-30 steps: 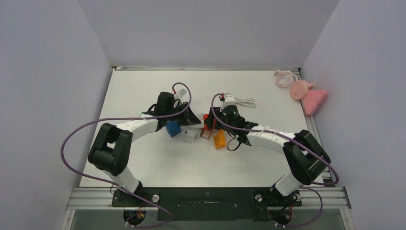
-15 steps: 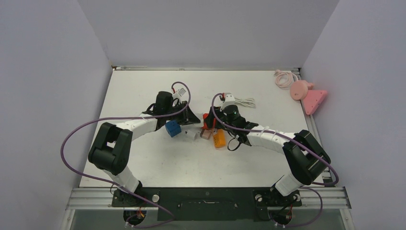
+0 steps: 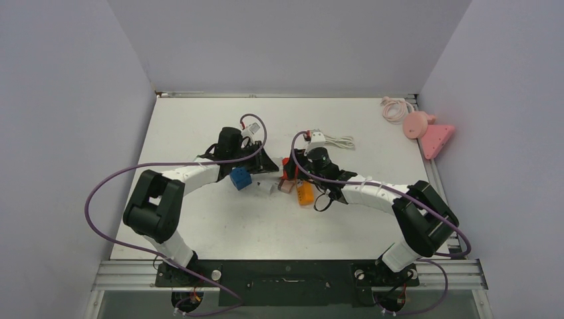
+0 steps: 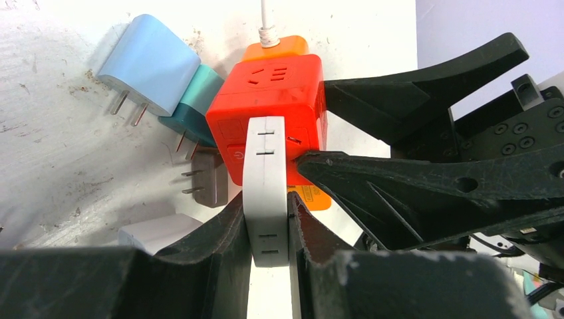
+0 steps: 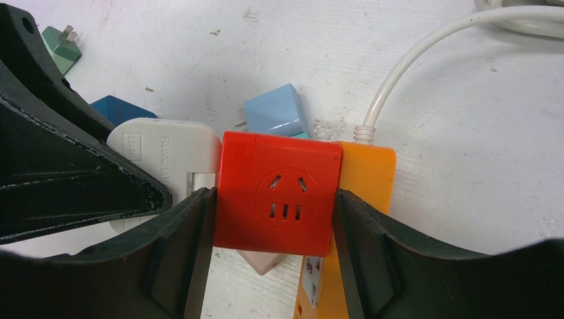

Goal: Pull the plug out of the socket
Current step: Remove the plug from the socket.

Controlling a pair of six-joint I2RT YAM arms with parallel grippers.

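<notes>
A red cube socket [image 5: 279,199] is held above mid-table with a white flat plug [image 5: 166,156] seated against its left face. My right gripper [image 5: 273,212] is shut on the red socket, one finger on each side. In the left wrist view the white plug [image 4: 266,179] stands edge-on between the fingers of my left gripper [image 4: 267,206], which is shut on it, and the plug's far end meets the red socket [image 4: 273,100]. From above, the left gripper [image 3: 269,166] and the right gripper [image 3: 292,169] meet at the socket [image 3: 288,166].
An orange power strip [image 5: 362,199] with a white cable [image 5: 399,66] lies below the socket's right side. Loose adapters surround it: light blue [image 4: 149,63], teal [image 4: 193,109], brown [image 4: 209,176], a blue cube [image 3: 240,178]. A pink object [image 3: 429,133] sits at the far right edge.
The right wrist has edged very slightly to the left. Both grips are unchanged and the plug still sits against the socket.
</notes>
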